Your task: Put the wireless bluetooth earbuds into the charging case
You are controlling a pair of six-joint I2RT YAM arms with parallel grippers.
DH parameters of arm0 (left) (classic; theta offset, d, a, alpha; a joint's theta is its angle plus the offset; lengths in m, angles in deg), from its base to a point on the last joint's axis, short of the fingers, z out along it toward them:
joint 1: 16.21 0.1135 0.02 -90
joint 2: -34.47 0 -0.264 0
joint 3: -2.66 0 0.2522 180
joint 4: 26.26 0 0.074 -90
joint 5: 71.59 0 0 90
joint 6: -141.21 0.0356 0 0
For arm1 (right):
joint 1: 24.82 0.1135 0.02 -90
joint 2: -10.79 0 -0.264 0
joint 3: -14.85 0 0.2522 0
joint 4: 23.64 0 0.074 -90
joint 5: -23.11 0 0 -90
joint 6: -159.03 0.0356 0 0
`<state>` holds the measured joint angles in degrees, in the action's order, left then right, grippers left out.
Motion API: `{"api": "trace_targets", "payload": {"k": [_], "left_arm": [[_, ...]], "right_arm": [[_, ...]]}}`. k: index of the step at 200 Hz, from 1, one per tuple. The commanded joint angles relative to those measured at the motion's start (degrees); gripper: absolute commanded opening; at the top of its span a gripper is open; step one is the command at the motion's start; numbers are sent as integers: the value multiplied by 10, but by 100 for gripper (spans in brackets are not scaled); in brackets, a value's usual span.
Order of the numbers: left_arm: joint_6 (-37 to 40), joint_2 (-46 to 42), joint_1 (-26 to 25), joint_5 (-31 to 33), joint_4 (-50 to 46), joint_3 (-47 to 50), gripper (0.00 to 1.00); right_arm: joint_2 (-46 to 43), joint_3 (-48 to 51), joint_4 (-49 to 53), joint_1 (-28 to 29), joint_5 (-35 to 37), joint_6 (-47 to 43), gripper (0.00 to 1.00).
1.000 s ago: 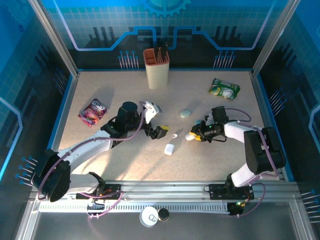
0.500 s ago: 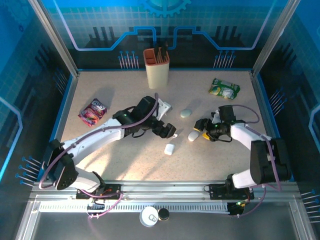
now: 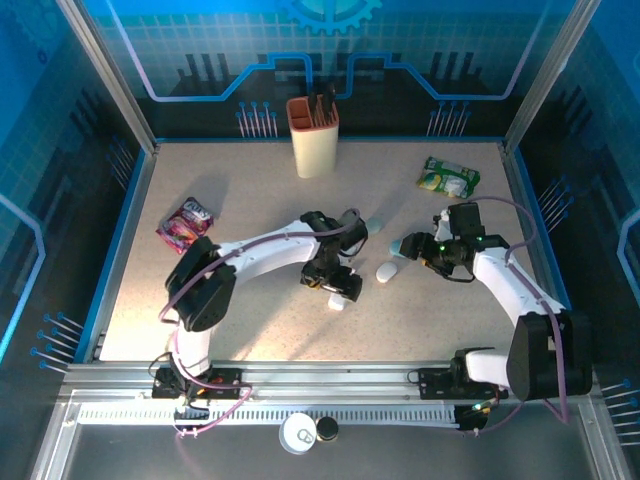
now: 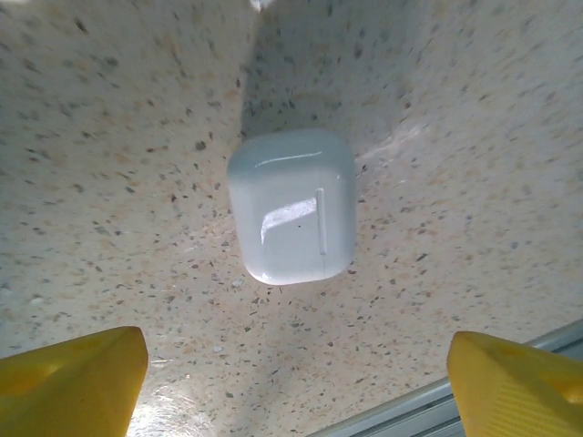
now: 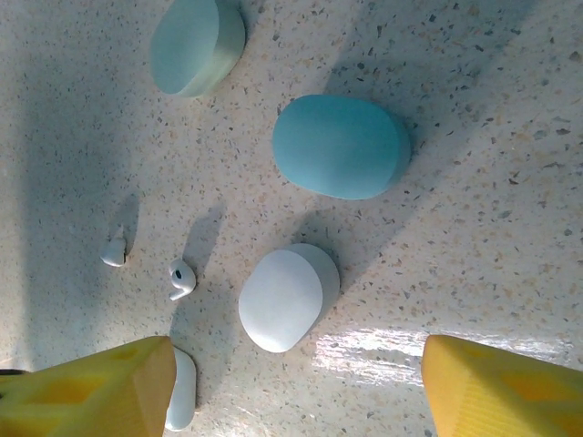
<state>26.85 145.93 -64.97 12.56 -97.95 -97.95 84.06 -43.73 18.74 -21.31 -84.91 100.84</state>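
Observation:
Two tiny white earbuds (image 5: 180, 278) (image 5: 114, 252) lie loose on the speckled table, left of a white pebble case (image 5: 287, 299). My right gripper (image 5: 296, 387) is open, its yellow fingertips (image 5: 91, 387) wide on either side of that white pebble case (image 3: 387, 271). A closed white square charging case (image 4: 291, 205) lies just ahead of my open left gripper (image 4: 296, 382). From above, the left gripper (image 3: 338, 283) hangs over this square case (image 3: 337, 301), and the right gripper (image 3: 408, 247) sits a little right of it.
A teal pebble case (image 5: 342, 146) and a pale green one (image 5: 196, 41) lie beyond the white pebble. A beige holder (image 3: 313, 135) stands at the back, a green packet (image 3: 448, 178) at back right, and a snack pouch (image 3: 186, 222) at left. The table's front rail (image 4: 510, 410) is close.
My left arm has swung right and come down over the white square case. My right gripper has drawn back up and to the right, away from the white pebble case.

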Motion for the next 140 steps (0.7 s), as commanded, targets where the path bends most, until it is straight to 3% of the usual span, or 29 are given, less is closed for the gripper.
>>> {"api": "trace_targets", "payload": {"k": [1, 50, 140], "left_arm": [[-29, 30, -2, -19, -43, -30, 83], [-37, 86, -1, -21, -30, -60, 80], [-29, 149, 4, 28, -33, -91, 62]], "right_arm": [[7, -19, 17, -8, -7, -13, 72], [6, -14, 16, -8, -10, -14, 71], [-2, -6, 10, -8, -26, -4, 70]]}}
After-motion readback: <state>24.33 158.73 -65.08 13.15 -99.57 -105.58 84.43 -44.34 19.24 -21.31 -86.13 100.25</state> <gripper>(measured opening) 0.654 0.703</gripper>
